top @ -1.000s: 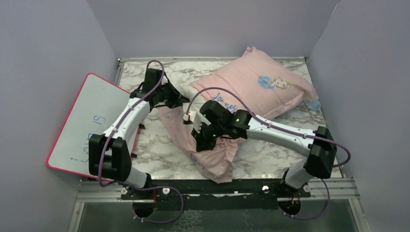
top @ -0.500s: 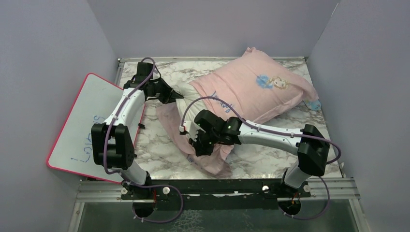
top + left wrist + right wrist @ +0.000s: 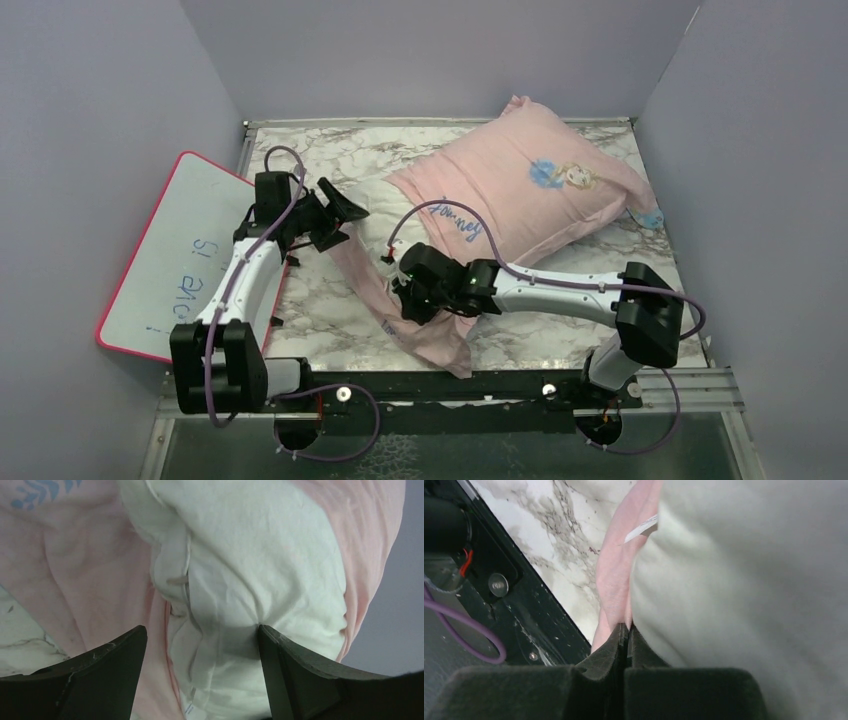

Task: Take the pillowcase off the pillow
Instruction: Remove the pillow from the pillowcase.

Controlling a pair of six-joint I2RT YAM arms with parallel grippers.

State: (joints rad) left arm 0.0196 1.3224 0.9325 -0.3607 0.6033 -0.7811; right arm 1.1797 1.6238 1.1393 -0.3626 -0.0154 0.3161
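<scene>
The pillow lies at the back right of the marble table, wrapped in the pale pink pillowcase (image 3: 520, 190) with its princess print facing up. The case's loose open end trails toward the front edge. My right gripper (image 3: 415, 297) is shut on that loose pink cloth; in the right wrist view the pink pillowcase (image 3: 616, 580) is pinched at the tips of the right gripper (image 3: 626, 627), with pale cloth beside it. My left gripper (image 3: 338, 215) hangs open just left of the pillow's end. Between the fingers of the left gripper (image 3: 200, 645) I see the white pillow (image 3: 250, 570) bulging out of the pink pillowcase (image 3: 75, 575).
A pink-edged whiteboard (image 3: 175, 260) with blue writing leans at the left, close beside the left arm. Grey walls enclose the table on three sides. The black front rail (image 3: 450, 388) runs just below the trailing cloth.
The left gripper has let go, opened, and drawn back left toward the whiteboard. The right gripper, still shut, has moved down with the loose cloth.
</scene>
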